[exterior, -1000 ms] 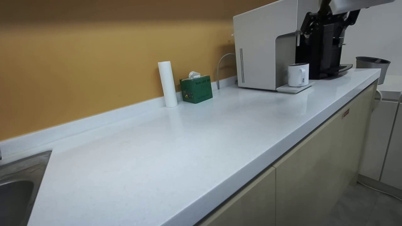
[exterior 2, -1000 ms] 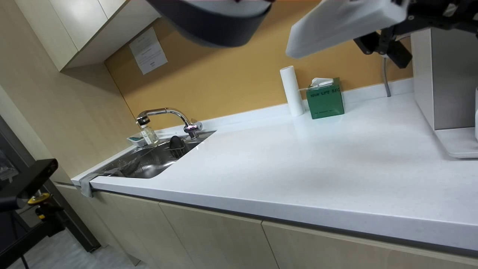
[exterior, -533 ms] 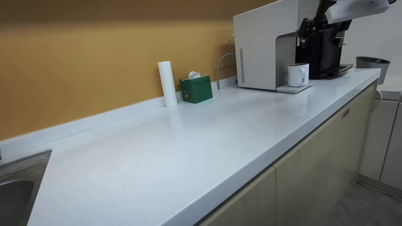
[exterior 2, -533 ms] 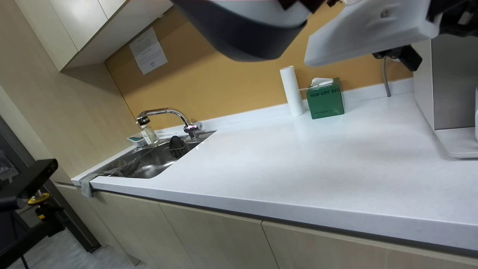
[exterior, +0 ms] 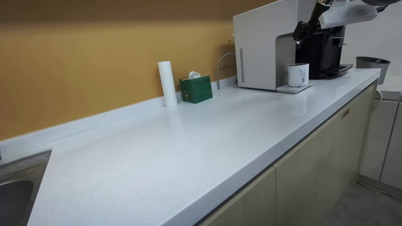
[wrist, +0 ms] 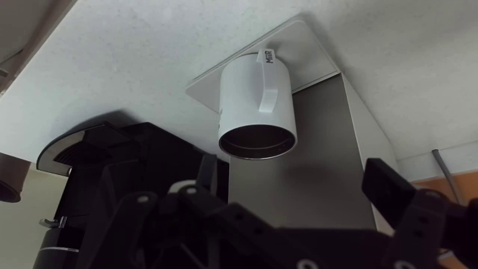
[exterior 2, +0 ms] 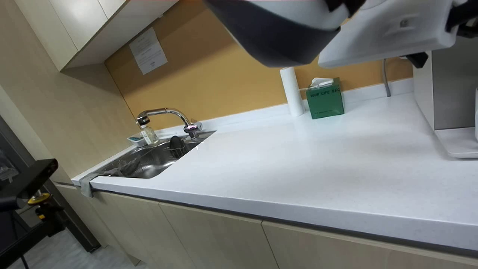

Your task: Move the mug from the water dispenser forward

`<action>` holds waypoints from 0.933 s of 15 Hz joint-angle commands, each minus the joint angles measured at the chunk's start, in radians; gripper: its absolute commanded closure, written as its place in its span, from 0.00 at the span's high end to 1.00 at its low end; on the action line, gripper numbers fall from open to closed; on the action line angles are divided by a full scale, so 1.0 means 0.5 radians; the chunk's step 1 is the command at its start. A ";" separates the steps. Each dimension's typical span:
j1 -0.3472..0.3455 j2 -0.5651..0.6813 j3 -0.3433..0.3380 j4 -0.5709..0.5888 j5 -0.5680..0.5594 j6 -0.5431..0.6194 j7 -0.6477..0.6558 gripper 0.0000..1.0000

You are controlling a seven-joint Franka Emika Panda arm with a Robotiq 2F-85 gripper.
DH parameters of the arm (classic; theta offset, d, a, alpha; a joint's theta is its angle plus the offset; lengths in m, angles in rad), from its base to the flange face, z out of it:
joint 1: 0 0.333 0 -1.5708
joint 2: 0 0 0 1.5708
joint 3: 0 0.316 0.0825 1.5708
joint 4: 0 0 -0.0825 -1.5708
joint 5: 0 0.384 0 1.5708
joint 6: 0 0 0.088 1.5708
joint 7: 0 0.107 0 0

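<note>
The white mug (exterior: 298,75) stands upright on the drip tray (exterior: 290,89) of the water dispenser (exterior: 262,53), in front of its alcove. In an exterior view only a sliver of the mug (exterior 2: 476,116) shows at the right edge. In the wrist view the mug (wrist: 242,93) shows its dark opening and its handle, with the dispenser's grey alcove wall (wrist: 317,175) behind. My gripper (wrist: 297,175) is open and empty, its fingers wide apart and short of the mug's rim. In an exterior view it hangs above the mug, dark against the coffee machine.
A black coffee machine (exterior: 323,56) stands close beside the dispenser. A green tissue box (exterior: 196,89) and a tall white cylinder (exterior: 168,84) stand along the wall. A sink (exterior 2: 149,164) with a faucet (exterior 2: 168,111) is at the far end of the counter (exterior 2: 298,168).
My arm and gripper have moved lower, shifting left in one exterior picture and right in the opposite one. The mug and dispenser have not moved.
</note>
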 commanded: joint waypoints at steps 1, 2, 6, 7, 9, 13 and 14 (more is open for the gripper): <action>0.003 0.089 -0.031 0.100 -0.100 0.061 0.144 1.00; 0.006 0.105 -0.039 0.110 -0.102 0.071 0.153 1.00; 0.020 0.170 -0.050 0.126 -0.084 0.095 0.175 1.00; 0.027 0.193 -0.058 0.136 -0.094 0.092 0.198 1.00; 0.042 0.240 -0.077 0.164 -0.110 0.094 0.257 1.00; 0.108 0.342 -0.170 0.273 -0.233 0.084 0.424 1.00; 0.133 0.371 -0.203 0.309 -0.279 0.079 0.474 1.00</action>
